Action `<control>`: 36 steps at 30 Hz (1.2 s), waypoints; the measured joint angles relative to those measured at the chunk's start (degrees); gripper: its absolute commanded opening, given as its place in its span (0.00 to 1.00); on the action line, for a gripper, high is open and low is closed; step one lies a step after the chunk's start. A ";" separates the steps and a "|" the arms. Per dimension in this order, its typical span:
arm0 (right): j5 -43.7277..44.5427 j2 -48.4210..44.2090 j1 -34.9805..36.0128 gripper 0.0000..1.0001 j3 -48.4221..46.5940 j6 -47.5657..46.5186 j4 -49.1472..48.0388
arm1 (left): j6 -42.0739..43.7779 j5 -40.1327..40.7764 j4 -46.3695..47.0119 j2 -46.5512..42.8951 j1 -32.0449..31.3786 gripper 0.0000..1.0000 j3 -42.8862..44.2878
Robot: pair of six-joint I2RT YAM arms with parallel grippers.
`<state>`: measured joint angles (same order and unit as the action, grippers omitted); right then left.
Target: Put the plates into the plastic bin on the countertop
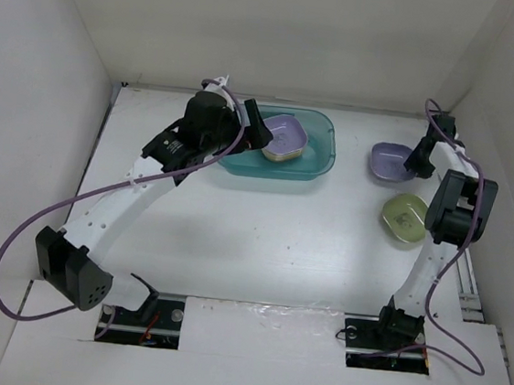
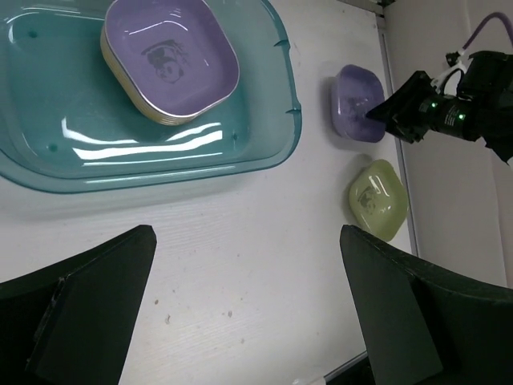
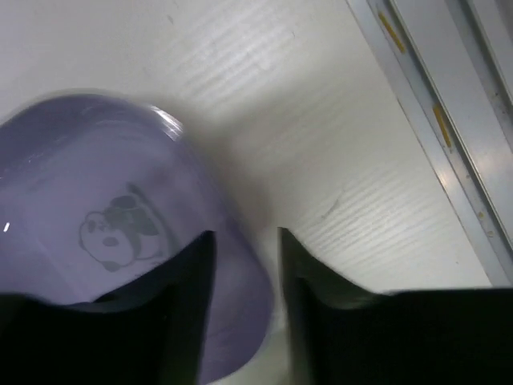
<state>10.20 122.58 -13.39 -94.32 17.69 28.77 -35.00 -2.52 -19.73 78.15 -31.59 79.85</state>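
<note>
The right end effector point(image 3: 244, 237) straddles the right rim of the lavender plate point(image 3: 88, 176) at the far right of the worktop point(image 1: 261, 239), jaws half closed, grip not yet certain, so it should pinch firmly before lifting toward the bin point(image 1: 321, 162), well to the left.

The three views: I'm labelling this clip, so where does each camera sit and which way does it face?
Top external: above and behind the robot, looking down on the countertop; left arm and right arm show whole.
Left wrist: on the left arm, raised, facing down at the bin; the open left gripper frames the bottom.
Right wrist: low, close on the loose lavender plate; the right gripper straddles its rim.
Shared: left wrist and top both show the bin, that plate, the green plate and the right gripper.
</note>
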 measured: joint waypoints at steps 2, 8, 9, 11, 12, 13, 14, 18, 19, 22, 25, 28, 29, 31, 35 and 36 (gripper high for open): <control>-0.26 1.42 0.50 0.02 -3.74 -0.15 1.29 | 0.13 0.04 -0.55 -0.37 0.48 1.00 0.00; -1.95 1.03 2.10 0.00 -7.43 2.25 0.74 | 0.33 2.32 -1.77 -0.90 1.77 1.00 -1.88; -2.40 0.15 2.47 0.00 -6.64 2.95 0.61 | 0.31 2.99 -1.99 -1.36 1.86 1.00 -2.75; -2.49 -1.73 3.19 0.00 -5.27 3.91 0.70 | 0.26 4.85 -2.27 -2.67 1.92 1.00 -5.09; -2.51 -3.13 3.80 0.00 -5.05 4.20 1.01 | 0.22 5.62 -2.67 -3.23 2.08 1.00 -6.05; -2.58 -4.17 4.35 0.00 -5.25 4.50 1.25 | 0.22 6.45 -3.06 -3.82 2.10 1.00 -6.82; -2.69 -5.07 4.96 0.00 -6.01 4.74 1.73 | 0.13 7.26 -3.37 -4.17 2.10 1.00 -7.30; -2.80 -9.88 8.46 0.00 -8.04 5.31 1.46 | -0.50 10.47 -3.61 -5.20 2.10 1.00 -8.26; -2.93 -11.69 9.77 0.00 -7.98 5.46 1.05 | -0.68 11.13 -3.65 -5.31 2.10 1.00 -8.39; -5.86 -15.80 14.93 0.00 -9.05 4.96 -0.81 | -1.27 12.68 -3.69 -5.22 2.75 1.00 -8.76; -10.97 -12.31 20.90 0.00 -19.93 0.92 0.61 | -1.53 11.58 -3.69 -4.33 5.25 1.00 -9.14; -18.14 -3.28 25.92 0.00 -34.10 -5.40 0.79 | -1.75 10.14 -3.23 -3.41 9.07 1.00 -9.88; -20.46 -0.50 27.04 0.00 -37.20 -7.10 1.29 | -1.77 9.99 -3.41 -3.28 10.10 1.00 -10.03; -23.93 4.79 28.94 0.00 -41.57 -9.92 2.93 | -1.79 9.66 -3.65 -3.08 10.84 1.00 -10.05; -26.69 11.96 30.36 0.00 -42.16 -13.88 7.13 | -1.46 9.03 -3.76 -3.13 10.60 1.00 -10.05; -26.93 13.16 30.40 0.00 -41.42 -14.47 7.87 | -1.38 8.98 -3.82 -3.13 10.56 1.00 -10.03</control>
<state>-16.73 135.74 17.02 -135.74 3.22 36.64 -36.38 6.46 -23.55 75.02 -21.04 69.82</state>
